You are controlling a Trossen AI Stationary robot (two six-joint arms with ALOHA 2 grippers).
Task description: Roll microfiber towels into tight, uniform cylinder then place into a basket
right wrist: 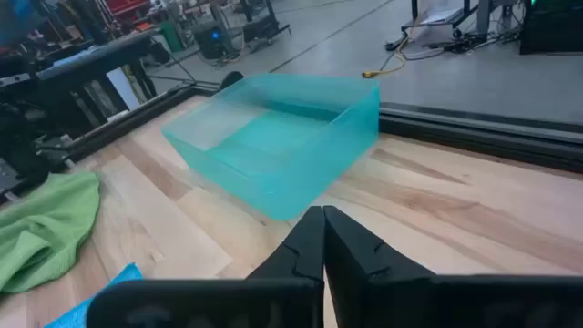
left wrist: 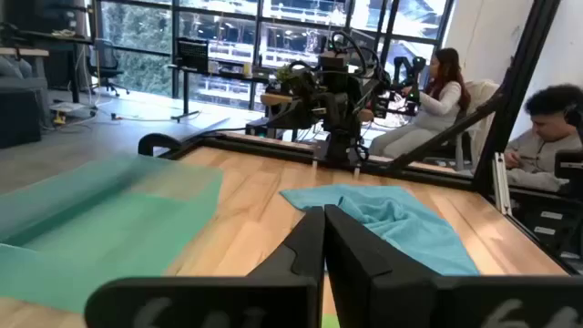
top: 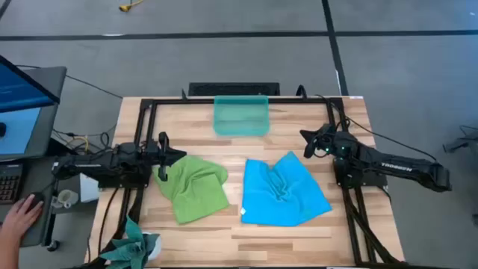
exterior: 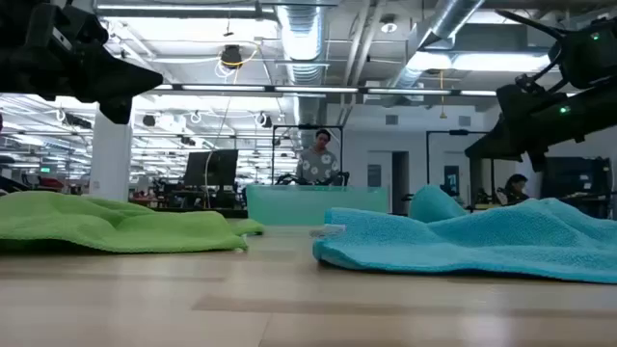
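Basket (top: 240, 116) at table's far edge, centre: translucent teal plastic, rectangular, low walls, nothing inside. Green towel (top: 193, 187) crumpled left of centre; blue towel (top: 282, 192) rumpled beside it on right, apart, both soft nubby cloth. Left gripper (top: 169, 155) at green towel's corner, fingers together, empty. Right gripper (top: 306, 137) beyond blue towel, fingers together, empty.

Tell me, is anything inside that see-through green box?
No, the basket looks empty; its bare floor shows. Both towels, green and blue, lie crumpled outside it.
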